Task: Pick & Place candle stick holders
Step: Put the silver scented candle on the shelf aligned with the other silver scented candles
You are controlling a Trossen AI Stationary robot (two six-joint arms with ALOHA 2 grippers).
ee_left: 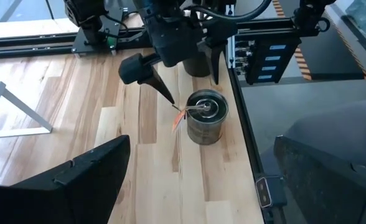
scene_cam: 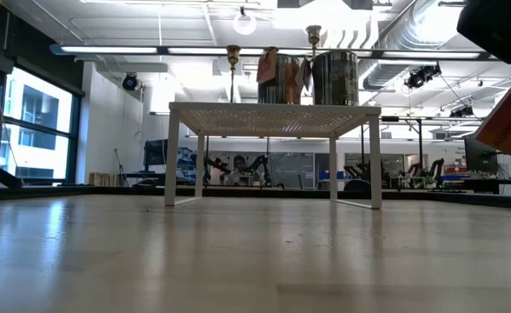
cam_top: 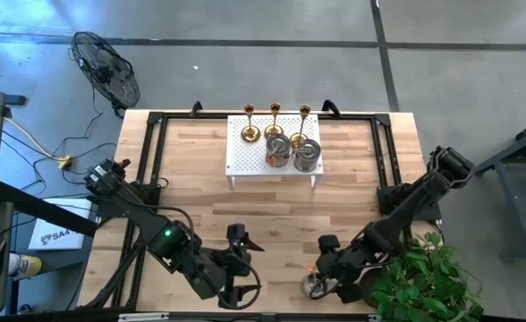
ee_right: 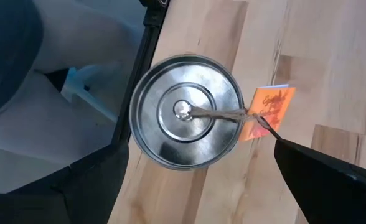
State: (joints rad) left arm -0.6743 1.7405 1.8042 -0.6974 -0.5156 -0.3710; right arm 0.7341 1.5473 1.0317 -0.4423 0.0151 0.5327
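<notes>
The right pincer [ee_right: 195,180] hung wide open and empty over a squat silvery holder [ee_right: 186,112] near the worktop's [cam_top: 200,179] front edge. Stiff, smooth metal, probably slippery; its outer wall looked the best hold.

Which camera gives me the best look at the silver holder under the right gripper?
The right wrist view: the silver holder fills it from straight above, between the open right gripper fingers, its orange tag alongside. The left wrist view shows it smaller, from the side; the high view mostly hides it under the arm; the low view misses it.
</notes>
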